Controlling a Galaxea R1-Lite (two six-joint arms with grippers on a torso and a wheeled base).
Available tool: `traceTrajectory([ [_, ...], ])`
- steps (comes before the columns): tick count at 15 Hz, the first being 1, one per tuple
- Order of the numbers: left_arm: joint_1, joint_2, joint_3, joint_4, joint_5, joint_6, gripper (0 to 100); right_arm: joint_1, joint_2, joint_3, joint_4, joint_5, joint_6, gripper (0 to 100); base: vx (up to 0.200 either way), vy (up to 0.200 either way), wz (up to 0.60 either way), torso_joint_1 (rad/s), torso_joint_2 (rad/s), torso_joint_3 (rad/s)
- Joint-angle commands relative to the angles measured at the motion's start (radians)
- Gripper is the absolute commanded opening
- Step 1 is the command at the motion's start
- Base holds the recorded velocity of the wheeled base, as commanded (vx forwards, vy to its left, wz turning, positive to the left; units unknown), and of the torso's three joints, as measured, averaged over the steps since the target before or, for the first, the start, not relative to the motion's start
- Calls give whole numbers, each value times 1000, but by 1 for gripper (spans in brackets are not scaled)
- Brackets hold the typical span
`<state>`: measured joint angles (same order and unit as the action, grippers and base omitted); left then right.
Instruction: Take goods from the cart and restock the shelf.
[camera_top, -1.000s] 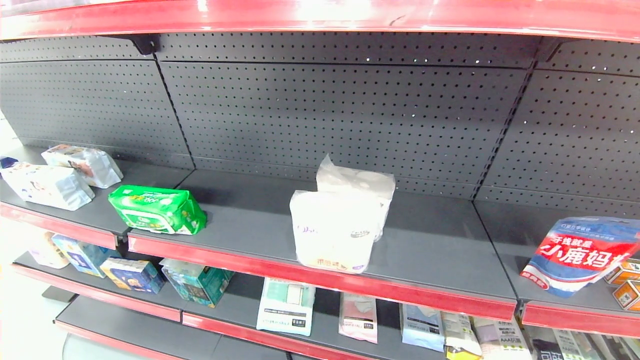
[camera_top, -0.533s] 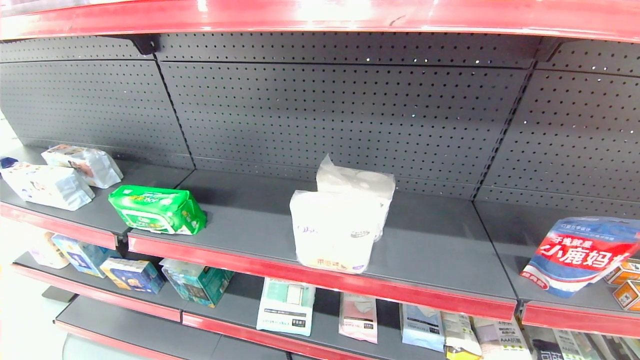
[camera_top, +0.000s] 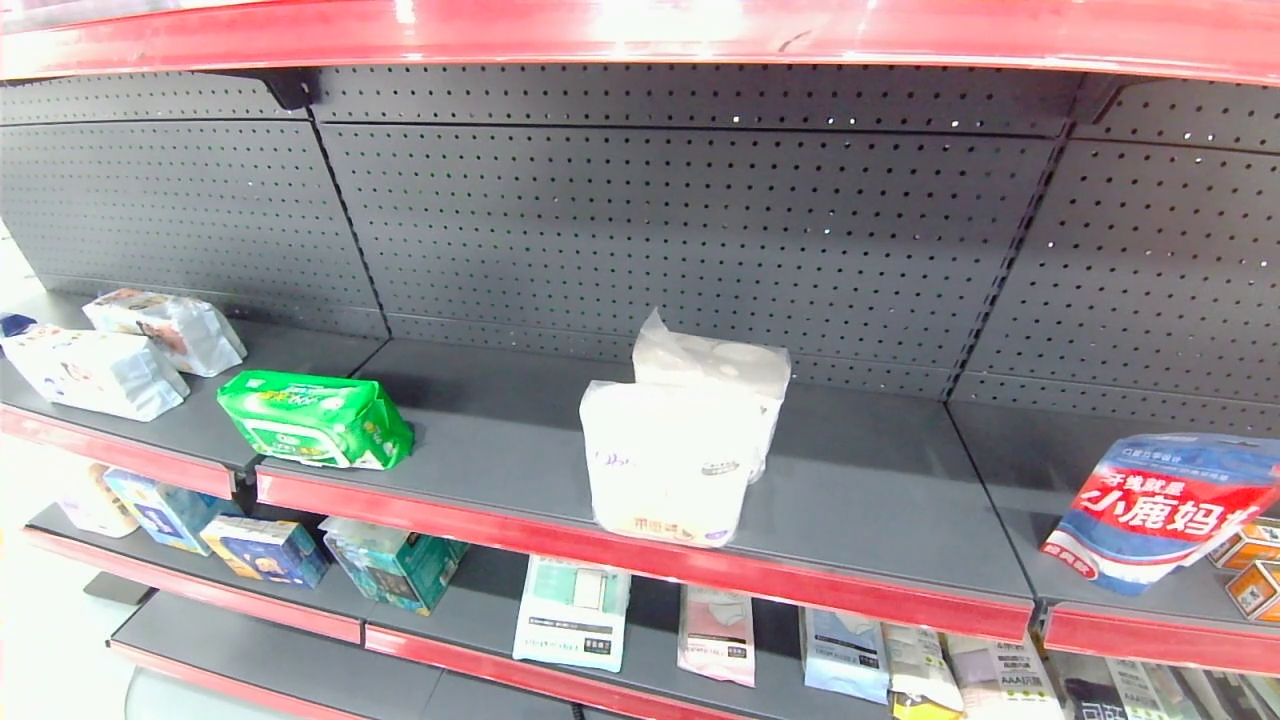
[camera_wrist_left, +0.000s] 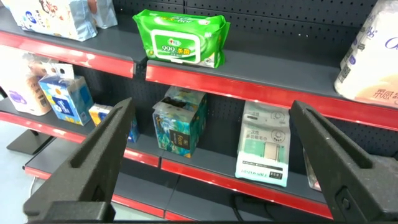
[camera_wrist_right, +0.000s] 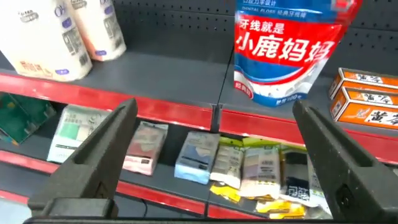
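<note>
1. I saw the shelf deck (camera_top: 880, 480) as smooth, matt dark grey metal; its perforated back panel (camera_top: 700, 230) matched.
2. The red edge strip (camera_top: 640, 560) looked glossy and caught glare.
3. The green wipes pack (camera_top: 315, 420) and the blue-red pouch (camera_top: 1160, 505) were shiny plastic film.
4. The white roll packs (camera_top: 665, 460) wore thin, crinkled, translucent wrap.

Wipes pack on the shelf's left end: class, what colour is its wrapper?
Wipes pack: bright green, best seen in the left wrist view.
</note>
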<state>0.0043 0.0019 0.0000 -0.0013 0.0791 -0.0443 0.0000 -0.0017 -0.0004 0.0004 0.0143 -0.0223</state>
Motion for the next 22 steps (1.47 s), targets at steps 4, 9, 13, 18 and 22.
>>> traceTrajectory([
  [4,0,0,0,0,1,-6,100,0,2,0,1,-2,13,100,0,0,0,0,0,0],
  [9,0,0,0,0,1,-2,100,0,2,0,1,0,15,100,0,0,-120,0,0,0],
  [13,0,0,0,1,1,0,100,0,2,0,1,0,15,100,0,0,-600,3,0,-2],
  [18,0,0,0,0,1,-2,100,0,2,0,1,0,13,100,0,0,-600,5,2,1],
  [22,0,0,0,1,-2,4,100,0,2,0,1,0,15,100,0,0,0,0,0,0],
])
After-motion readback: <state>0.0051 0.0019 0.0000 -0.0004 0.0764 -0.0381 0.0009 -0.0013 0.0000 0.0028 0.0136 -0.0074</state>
